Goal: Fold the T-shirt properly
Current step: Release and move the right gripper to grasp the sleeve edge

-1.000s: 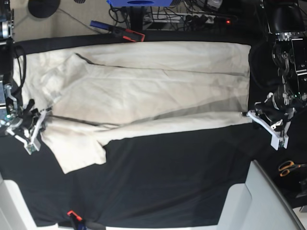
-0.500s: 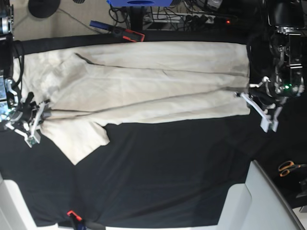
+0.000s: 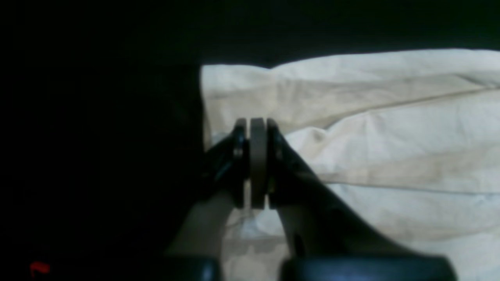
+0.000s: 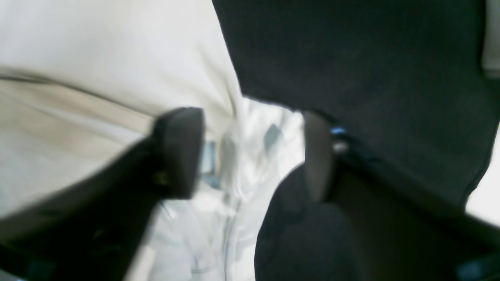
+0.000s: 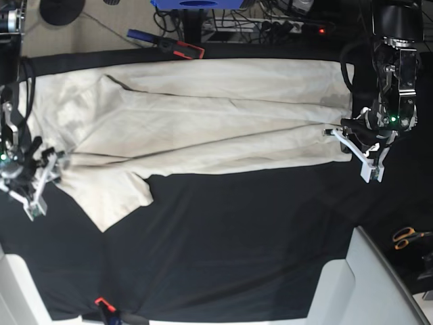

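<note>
Your T-shirt (image 5: 196,128) lies spread across the far half of the worktop (image 5: 237,257), which is covered in black cloth. Its long lower edge is folded up over the body, so a doubled band runs across the middle, and one short sleeve (image 5: 111,196) sticks out toward the near side at the left of the base view. The cloth is cream, plain and creased. At the shirt's right end in the base view, your left tool (image 5: 350,145) sits at the hem corner. The left wrist view shows its jaws pressed together with a thin strip of light material pinched between them, cream fabric lying just behind; that strip looks like the hem, so you have the left tool (image 3: 258,164) clamped on the shirt. At the opposite end, your right tool (image 5: 40,177) rests at the edge of the cloth by the sleeve. The blurred right wrist view shows the right tool (image 4: 250,156) with its jaws standing well apart, fabric between them but not gripped. Orange-handled scissors (image 5: 406,237) lie off the black cover at the far right.
</note>
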